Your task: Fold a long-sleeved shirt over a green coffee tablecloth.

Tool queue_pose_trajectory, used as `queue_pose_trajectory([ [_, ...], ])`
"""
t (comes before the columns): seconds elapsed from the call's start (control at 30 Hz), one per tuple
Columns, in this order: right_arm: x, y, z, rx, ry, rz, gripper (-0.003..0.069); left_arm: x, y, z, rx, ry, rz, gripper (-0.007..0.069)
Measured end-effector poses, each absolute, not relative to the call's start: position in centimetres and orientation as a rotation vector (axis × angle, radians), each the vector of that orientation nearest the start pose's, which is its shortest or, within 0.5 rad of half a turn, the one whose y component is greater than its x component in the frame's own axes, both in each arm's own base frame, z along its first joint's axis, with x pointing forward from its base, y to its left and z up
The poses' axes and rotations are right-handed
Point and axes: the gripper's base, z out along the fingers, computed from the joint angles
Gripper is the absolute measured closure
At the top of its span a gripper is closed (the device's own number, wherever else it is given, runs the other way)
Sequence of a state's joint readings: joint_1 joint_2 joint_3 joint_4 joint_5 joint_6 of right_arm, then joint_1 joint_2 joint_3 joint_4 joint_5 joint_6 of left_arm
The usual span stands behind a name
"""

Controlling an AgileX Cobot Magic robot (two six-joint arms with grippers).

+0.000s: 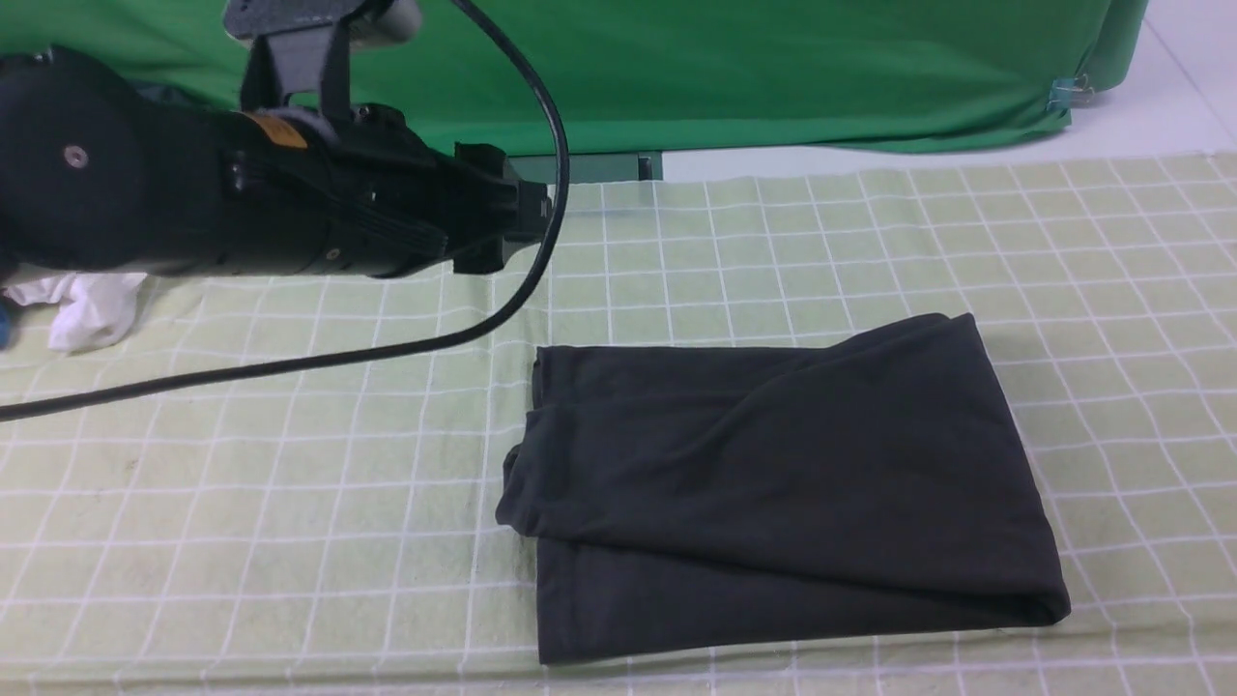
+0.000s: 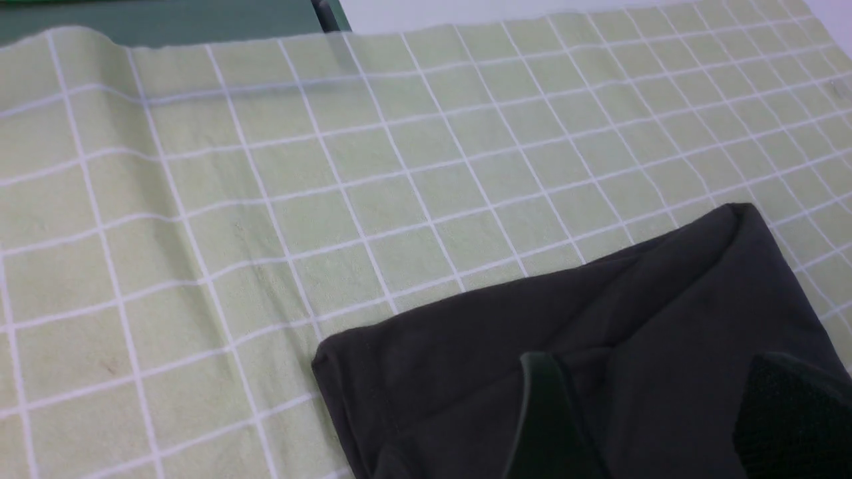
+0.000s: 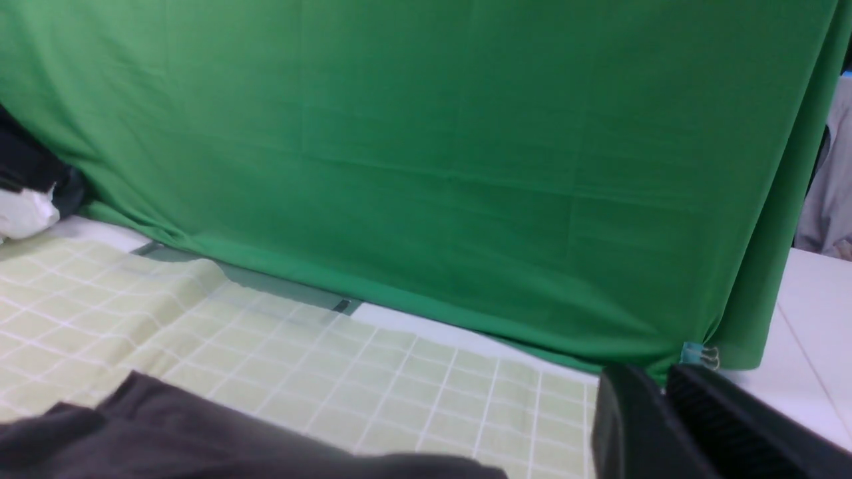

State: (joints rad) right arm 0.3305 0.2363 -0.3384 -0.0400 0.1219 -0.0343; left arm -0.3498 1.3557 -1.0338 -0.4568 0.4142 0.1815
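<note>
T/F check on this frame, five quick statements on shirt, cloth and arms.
1. The long-sleeved shirt lies folded on the green coffee tablecloth. True.
2. The left end effector grips the shirt. False: its fingers stand apart above it.
3. A white garment lies at the far left. True.
4. The shirt's chest print faces up. False: only plain dark fabric shows.
5. The right arm reaches across the front view. False: only the left arm shows there.

- You see the long-sleeved shirt: soft matt charcoal cloth, gently creased.
- You see the green coffee tablecloth: matt woven cloth with a faintly napped, wrinkled surface.
- Backdrop: smooth matt green fabric.
- Left arm housing: matt black plastic.
</note>
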Motion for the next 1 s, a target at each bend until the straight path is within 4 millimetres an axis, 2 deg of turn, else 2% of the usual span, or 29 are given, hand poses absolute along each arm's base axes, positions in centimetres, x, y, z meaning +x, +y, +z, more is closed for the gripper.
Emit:
queue_pose_trajectory([
  [0.2,5.9,1.7,26.1,-0.303,1.534,0.139,0.0562,27.3,-11.8,31.6,0.252,2.247,-0.520,0.0241],
  [0.33,5.6,1.2,24.4,-0.285,1.571,0.055,0.0552,27.2,-11.8,31.4,0.268,2.271,-0.519,0.0241],
  [0.63,5.6,-0.1,19.6,-0.139,1.699,-0.114,0.0528,27.0,-11.9,31.3,0.277,2.295,-0.526,0.0241],
  [0.73,5.5,-0.2,18.9,-0.123,1.738,-0.129,0.0522,27.0,-11.9,31.3,0.269,2.295,-0.536,0.0241],
  [0.9,5.6,-0.2,18.8,-0.120,1.738,-0.132,0.0515,26.9,-12.0,31.2,0.259,2.307,-0.557,0.0243],
  [1.0,5.6,-0.2,18.7,-0.120,1.738,-0.132,0.0514,26.6,-12.0,31.4,0.257,2.312,-0.572,0.0274],
])
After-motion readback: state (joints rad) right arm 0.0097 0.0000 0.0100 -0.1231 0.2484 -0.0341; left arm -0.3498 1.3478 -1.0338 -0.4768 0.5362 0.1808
